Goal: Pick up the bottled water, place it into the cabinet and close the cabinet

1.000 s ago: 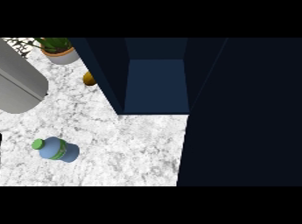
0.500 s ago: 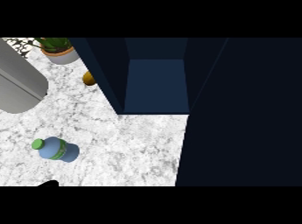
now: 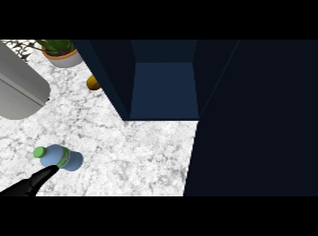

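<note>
Bottled water stands upright on marble worktop, green cap on top, near lower-left corner, well apart from cabinet, which stands open w/ blue interior showing. Left hand comes in from bottom-left; fingers straight, released, tip just touching bottle's lower side, grasping nothing. Potted plant at top left; grey cylinder along left edge.

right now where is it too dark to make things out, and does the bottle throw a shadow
Head view: the open cabinet is deep navy, its interior and door barely separable; the black left hand merges with the dark lower edge; the bottled water on the bright marble counter casts no clear shadow.
</note>
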`<control>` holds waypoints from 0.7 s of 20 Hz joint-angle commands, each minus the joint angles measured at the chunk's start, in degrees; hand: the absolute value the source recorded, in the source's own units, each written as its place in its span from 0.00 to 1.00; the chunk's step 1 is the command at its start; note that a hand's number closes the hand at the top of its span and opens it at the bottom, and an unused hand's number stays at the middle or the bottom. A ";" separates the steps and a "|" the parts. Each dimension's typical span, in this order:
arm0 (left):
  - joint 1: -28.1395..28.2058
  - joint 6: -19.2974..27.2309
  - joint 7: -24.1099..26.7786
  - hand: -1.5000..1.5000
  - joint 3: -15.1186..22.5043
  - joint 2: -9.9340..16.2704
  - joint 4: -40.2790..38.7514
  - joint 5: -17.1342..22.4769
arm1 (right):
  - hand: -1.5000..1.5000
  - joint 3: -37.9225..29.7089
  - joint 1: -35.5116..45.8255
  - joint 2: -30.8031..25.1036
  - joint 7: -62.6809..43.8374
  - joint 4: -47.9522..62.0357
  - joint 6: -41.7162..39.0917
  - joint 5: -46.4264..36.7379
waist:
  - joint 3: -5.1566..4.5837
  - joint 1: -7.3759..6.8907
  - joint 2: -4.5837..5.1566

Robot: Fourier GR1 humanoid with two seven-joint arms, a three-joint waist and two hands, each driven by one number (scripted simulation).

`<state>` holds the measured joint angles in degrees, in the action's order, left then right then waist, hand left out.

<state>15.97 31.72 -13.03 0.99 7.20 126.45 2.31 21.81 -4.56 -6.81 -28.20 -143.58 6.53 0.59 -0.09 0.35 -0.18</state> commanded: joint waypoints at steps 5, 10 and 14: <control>2.52 -7.72 12.57 0.00 -5.85 -1.58 -12.80 7.76 | 0.00 2.69 -4.12 -2.08 -3.65 -11.18 0.63 -3.06 | 0.01 -0.03 -0.07; -1.68 -11.27 20.62 0.00 -8.52 -2.85 -26.00 9.62 | 0.00 -1.18 0.44 -2.46 -4.93 -9.65 0.53 -0.05 | 0.00 0.09 0.09; -0.08 -15.05 25.43 0.00 -10.73 -3.07 -30.54 12.34 | 0.00 0.40 -1.87 -3.35 -6.03 -13.01 0.98 -0.21 | -0.01 0.24 -0.02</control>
<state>15.99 20.43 7.12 -7.00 4.13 102.65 11.77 22.73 -3.87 -8.19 -28.64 -143.70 7.62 0.20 -0.07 0.40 -0.16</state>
